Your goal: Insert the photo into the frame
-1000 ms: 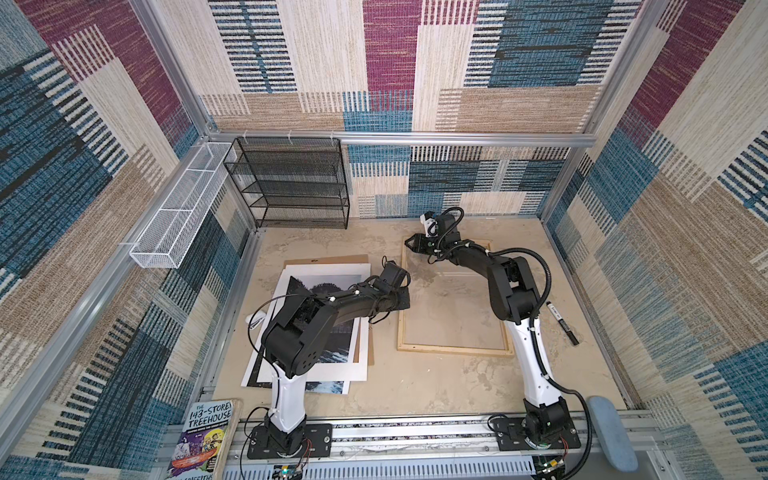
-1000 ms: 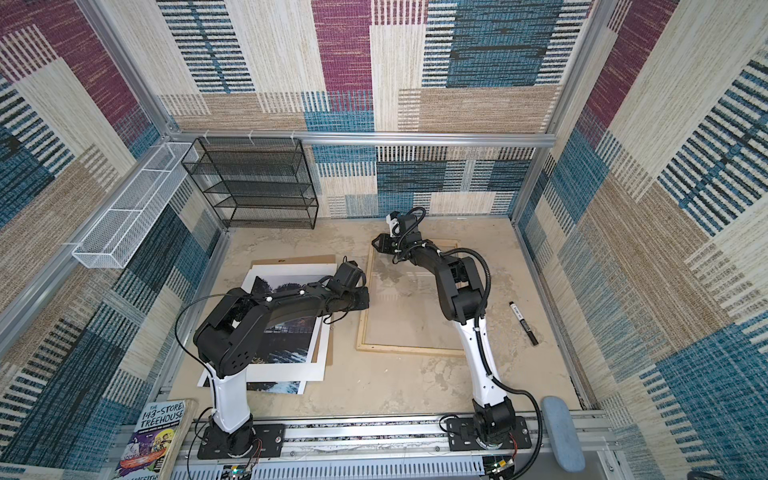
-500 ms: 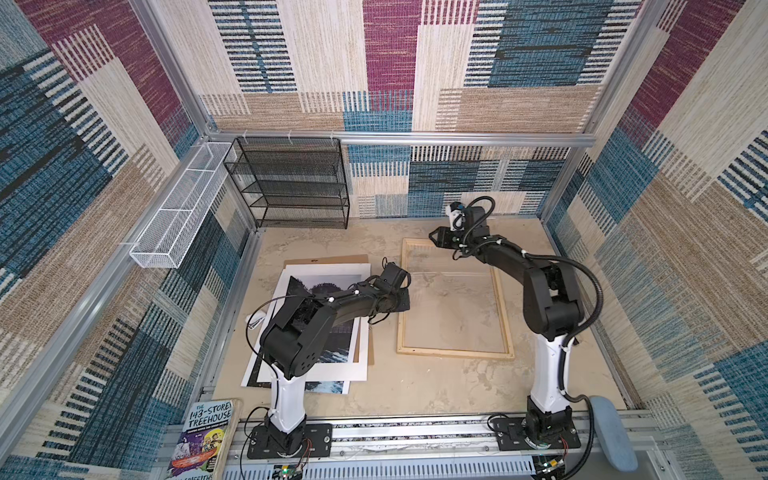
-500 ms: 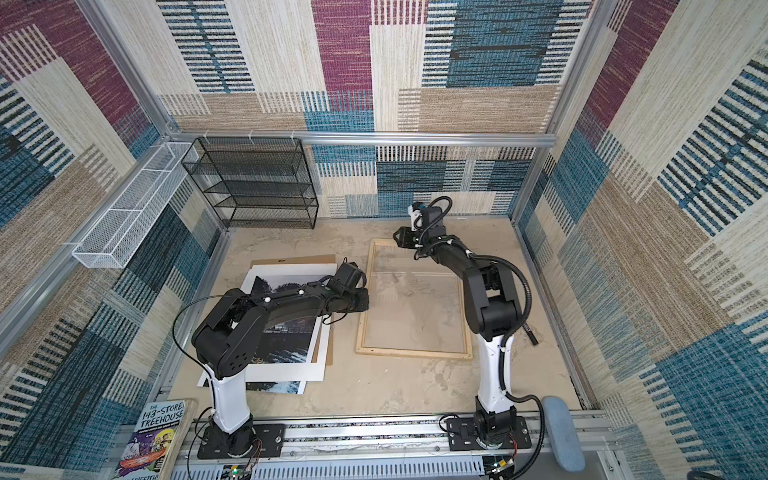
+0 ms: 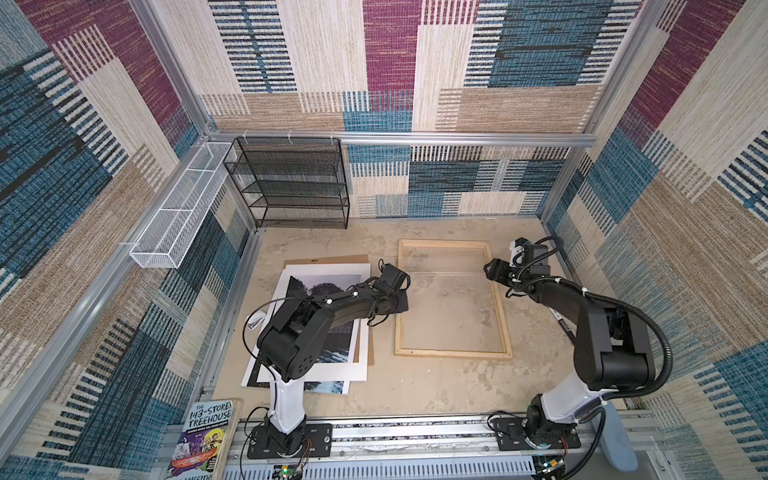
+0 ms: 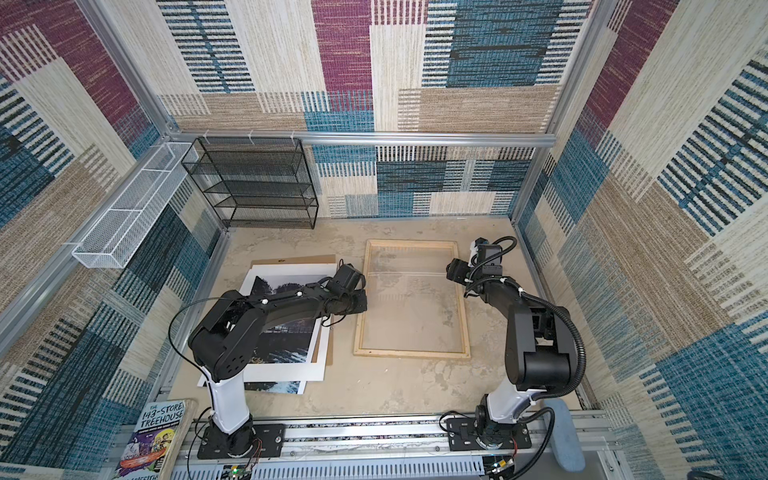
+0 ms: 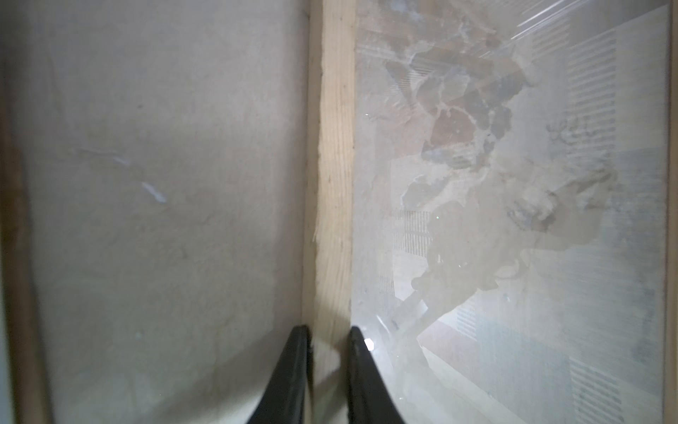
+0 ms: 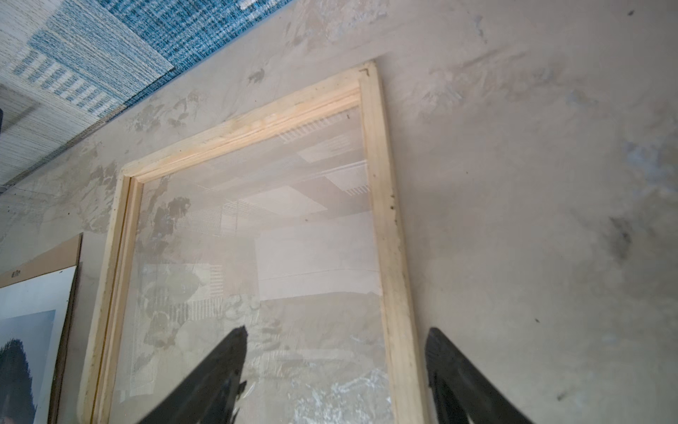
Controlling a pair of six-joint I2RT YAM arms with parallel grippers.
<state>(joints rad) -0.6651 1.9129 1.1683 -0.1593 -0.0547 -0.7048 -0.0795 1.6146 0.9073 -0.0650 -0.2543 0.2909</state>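
Top view, frame (image 5: 453, 354) flat, long axis toward back wall (image 5: 457, 187)

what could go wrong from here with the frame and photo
1. Only the left gripper pinches the frame, on its left rail; the right gripper stands open over the right rail, so a pull might skew or tilt it.
2. The photo lies under a white mat; grabbing it might drag both or crease the paper.
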